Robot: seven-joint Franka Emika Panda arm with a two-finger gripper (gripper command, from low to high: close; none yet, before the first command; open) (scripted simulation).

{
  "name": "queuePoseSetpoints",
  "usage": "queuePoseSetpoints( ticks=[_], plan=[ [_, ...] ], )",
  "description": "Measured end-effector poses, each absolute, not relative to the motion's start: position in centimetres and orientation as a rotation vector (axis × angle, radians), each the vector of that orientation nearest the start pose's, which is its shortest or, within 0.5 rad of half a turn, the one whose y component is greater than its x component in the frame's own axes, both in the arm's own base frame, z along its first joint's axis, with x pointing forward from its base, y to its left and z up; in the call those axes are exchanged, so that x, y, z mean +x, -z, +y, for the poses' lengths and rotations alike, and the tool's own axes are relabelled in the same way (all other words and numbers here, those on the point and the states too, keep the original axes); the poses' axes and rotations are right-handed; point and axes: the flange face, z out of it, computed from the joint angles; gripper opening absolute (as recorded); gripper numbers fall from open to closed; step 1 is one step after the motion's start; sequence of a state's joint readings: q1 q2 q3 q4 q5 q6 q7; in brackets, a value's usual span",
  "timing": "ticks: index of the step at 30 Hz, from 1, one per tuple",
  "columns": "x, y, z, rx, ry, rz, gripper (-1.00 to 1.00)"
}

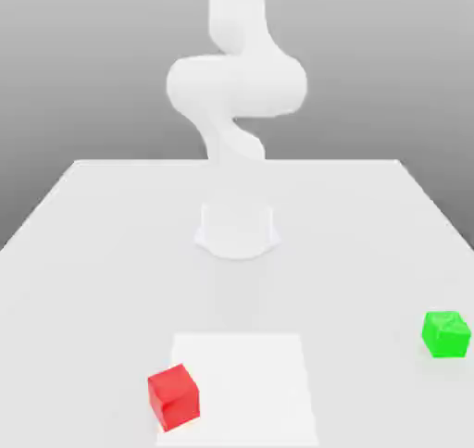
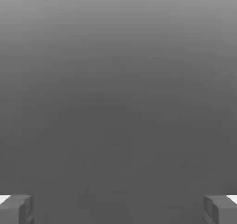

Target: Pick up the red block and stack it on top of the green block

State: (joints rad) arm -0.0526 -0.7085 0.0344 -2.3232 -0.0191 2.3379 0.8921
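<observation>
Nothing of the task is seen to be done yet. On the counter (image 1: 102, 224) the arm (image 1: 236, 94) is raised well above and far behind both cubes. The end effector (image 2: 118, 208) is spread wide and empty. The red block (image 1: 173, 396) lies near, at the exterior view's left; the green block (image 1: 445, 333) sits well apart at the right. Approach, grasp, carry and stacking all remain.
</observation>
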Motion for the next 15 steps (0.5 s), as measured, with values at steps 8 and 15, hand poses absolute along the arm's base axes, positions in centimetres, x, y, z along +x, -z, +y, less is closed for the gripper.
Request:
queuePoseSetpoints(
  ticks=[8,15],
  plan=[
    [46.1,-51.9,-3.2,-2.394,0.685,1.67,0.0],
    [48.1,-37.9,-6.3,-2.253,0.414,2.053,0.0]
  ],
)
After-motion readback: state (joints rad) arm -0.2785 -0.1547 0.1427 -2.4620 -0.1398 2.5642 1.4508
